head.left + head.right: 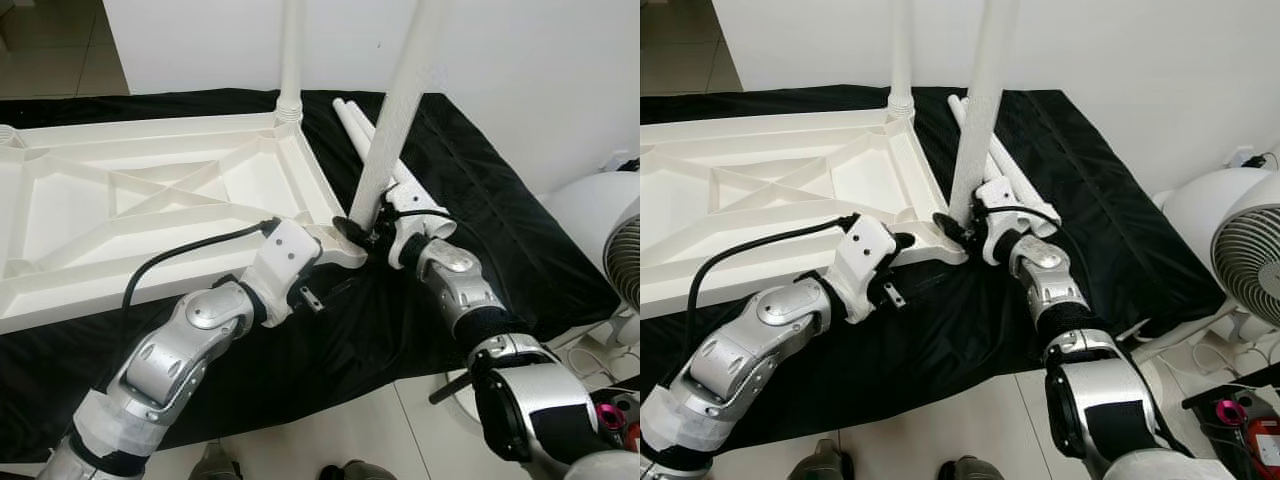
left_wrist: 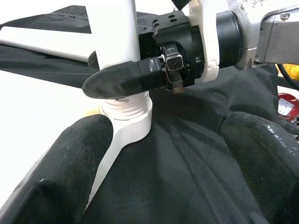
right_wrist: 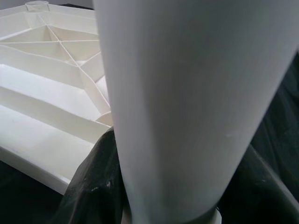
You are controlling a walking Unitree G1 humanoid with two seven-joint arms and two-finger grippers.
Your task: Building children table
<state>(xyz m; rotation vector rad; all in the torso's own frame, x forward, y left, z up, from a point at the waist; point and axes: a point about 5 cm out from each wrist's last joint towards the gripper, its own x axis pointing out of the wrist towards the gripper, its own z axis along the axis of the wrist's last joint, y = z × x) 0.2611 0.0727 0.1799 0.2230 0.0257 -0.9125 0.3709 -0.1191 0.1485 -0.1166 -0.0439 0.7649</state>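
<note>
A black cloth (image 1: 520, 240) covers the surface, creased and hanging over its near edge. On the cloth, from nine o'clock to the centre, lies a white tabletop (image 1: 150, 210) upside down, its ribbed underside up. At twelve o'clock to one o'clock, just beside the tabletop's corner, loose white legs (image 1: 352, 118) lie flat on the cloth. Below the near edge is pale tiled floor (image 1: 330, 430).

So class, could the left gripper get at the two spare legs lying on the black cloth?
Probably not directly: the spare legs lie beyond the tilted leg that the right gripper clamps, blocking the left gripper.
</note>
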